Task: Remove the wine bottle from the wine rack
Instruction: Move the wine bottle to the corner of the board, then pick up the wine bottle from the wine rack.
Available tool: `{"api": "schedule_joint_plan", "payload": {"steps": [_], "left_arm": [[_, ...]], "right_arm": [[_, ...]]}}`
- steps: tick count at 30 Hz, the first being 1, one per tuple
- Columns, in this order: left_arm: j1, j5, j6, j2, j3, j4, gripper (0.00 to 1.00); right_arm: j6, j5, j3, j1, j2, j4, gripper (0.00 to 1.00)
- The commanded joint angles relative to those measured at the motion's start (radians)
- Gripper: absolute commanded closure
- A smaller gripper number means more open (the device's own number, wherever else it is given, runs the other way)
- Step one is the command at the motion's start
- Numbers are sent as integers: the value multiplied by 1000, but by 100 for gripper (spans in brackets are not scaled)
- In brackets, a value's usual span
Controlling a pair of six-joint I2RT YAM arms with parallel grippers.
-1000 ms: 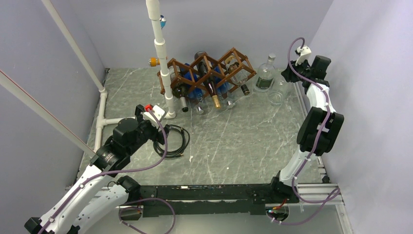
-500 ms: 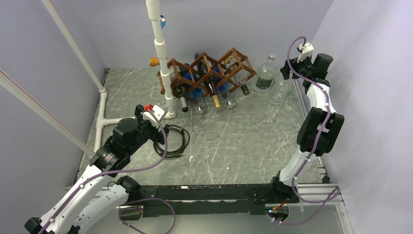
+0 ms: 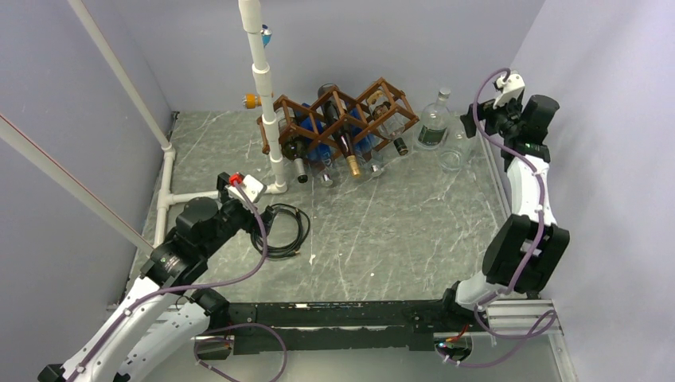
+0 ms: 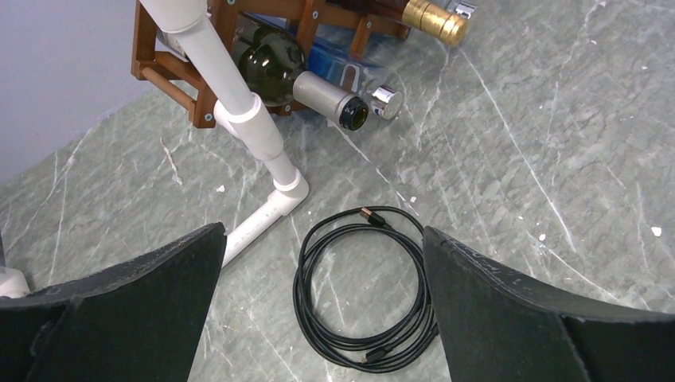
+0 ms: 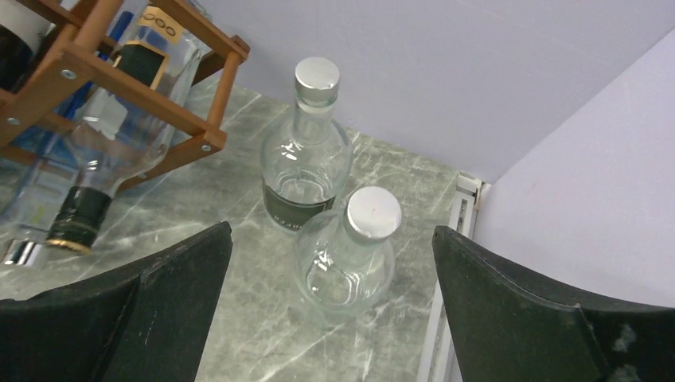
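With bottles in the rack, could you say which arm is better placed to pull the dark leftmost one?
Probably left: the left gripper, jaws open, faces the neck of the dark bottle. The right gripper hangs over a clear bottle right of the wine rack.

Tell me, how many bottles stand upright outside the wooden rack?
2, both clear glass, right of the rack: a labelled bottle farther back and a round bottle just in front of it.

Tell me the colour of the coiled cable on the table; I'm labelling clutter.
Black; the coiled cable shows best in the left wrist view.
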Motion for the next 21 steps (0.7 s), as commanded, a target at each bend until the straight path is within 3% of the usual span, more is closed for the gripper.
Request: {"api": "schedule_joint_plan", "payload": {"steps": [1, 10, 21], "left_arm": [[8, 50, -18, -29, 7, 37, 0], [25, 151, -55, -53, 10, 38, 0], [35, 208, -83, 1, 2, 49, 0]], "right_arm": [[1, -13, -35, -16, -101, -108, 0], [-20, -59, -290, -26, -424, -208, 0], [167, -226, -484, -37, -668, -182, 0]]}}
